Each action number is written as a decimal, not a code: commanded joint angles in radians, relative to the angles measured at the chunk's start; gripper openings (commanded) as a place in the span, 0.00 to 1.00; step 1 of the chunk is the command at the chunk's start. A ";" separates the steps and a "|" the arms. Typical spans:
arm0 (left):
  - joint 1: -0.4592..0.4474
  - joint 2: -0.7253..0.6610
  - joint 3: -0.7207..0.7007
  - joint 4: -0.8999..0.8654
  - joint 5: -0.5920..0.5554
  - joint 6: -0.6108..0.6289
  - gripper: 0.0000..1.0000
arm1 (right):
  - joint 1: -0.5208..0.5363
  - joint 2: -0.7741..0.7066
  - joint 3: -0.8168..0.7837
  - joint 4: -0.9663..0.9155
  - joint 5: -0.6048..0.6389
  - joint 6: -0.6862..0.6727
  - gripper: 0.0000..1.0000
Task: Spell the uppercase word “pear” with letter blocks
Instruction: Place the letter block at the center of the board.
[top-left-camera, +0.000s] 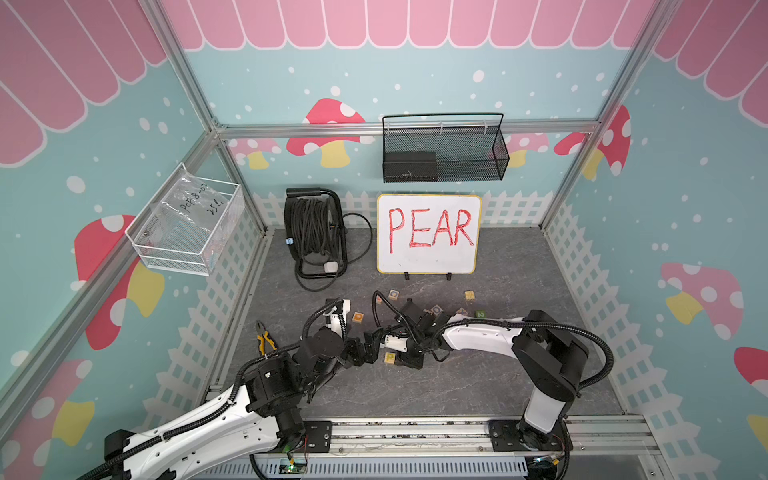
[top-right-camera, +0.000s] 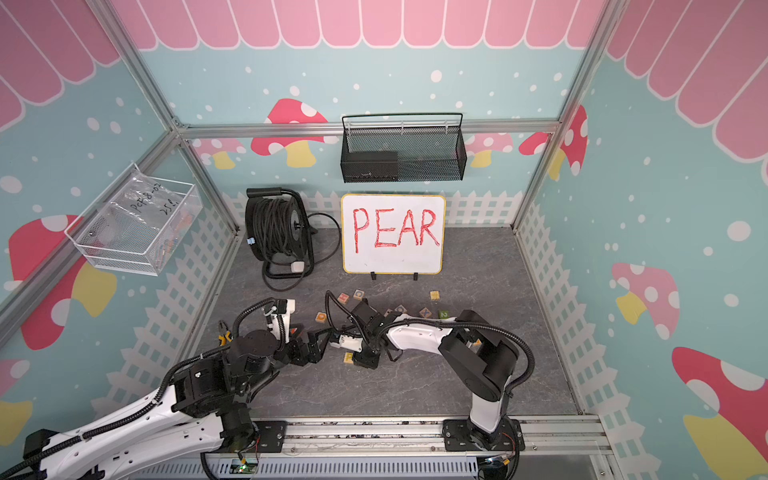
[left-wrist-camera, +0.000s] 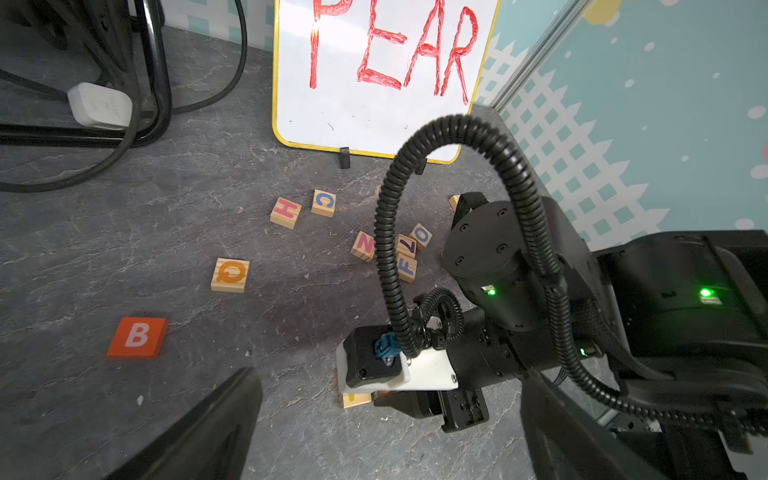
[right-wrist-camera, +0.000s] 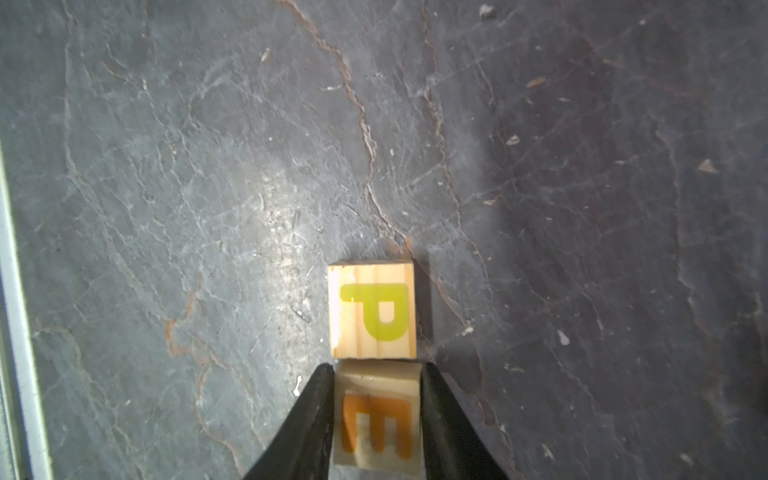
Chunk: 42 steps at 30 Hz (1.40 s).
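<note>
The right arm rises from its base on the front rail, folds at the elbow and runs its white forearm across toward the centre of the tabletop. There the wrist pitches steeply downward. The right jaws are clenched on the E block, one black finger against each side face, with the orange letter facing up at the wrist camera. The P block lies flat on the tabletop just beside the E block, with a thin dark gap visible between the two edges. Whether the E block rests on the surface or sits slightly above it cannot be determined. In both top views only the P block is exposed, because the wrist covers the E block. The left arm extends high above the tabletop from the front-left corner toward the same spot. The left jaws are released and spread wide – nothing sits between them – and they point at the right wrist. Other letter blocks lie scattered in front of the whiteboard.
</note>
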 joint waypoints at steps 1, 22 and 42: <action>0.004 -0.007 -0.012 -0.015 -0.020 -0.021 0.99 | 0.011 0.026 -0.008 0.003 -0.013 -0.015 0.36; 0.004 -0.008 -0.015 -0.015 -0.028 -0.022 1.00 | 0.012 -0.011 -0.012 0.011 0.008 -0.010 0.55; 0.004 -0.001 0.011 0.043 0.016 0.025 0.99 | 0.008 -0.232 -0.101 0.203 0.316 0.160 0.70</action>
